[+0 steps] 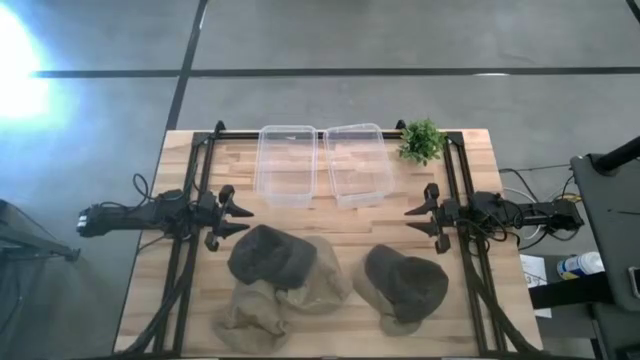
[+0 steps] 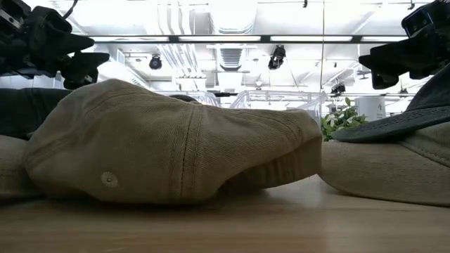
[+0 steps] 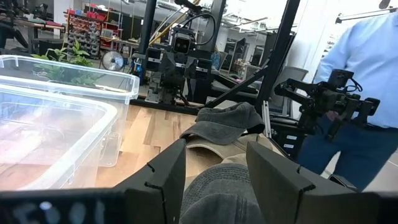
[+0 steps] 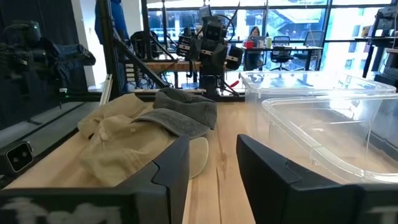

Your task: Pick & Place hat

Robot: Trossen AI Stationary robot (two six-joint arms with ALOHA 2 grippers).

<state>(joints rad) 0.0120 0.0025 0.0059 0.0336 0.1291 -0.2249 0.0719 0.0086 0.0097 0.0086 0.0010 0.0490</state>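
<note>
Left gripper [image 1: 243, 219], fingers spread, hovering beside the dark hat [image 1: 272, 255]: I risk pinching the tan hat [image 1: 262, 300] beneath it as well.

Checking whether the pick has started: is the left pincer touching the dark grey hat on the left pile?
Apart. In the high view the left pincer, open, sits beside the dark grey hat, with bare table showing between them.

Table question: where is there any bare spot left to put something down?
Bare wood lies between the two clear bins and the hats, between the left hand and right hand. The near edge is crowded with the hat piles.
</note>
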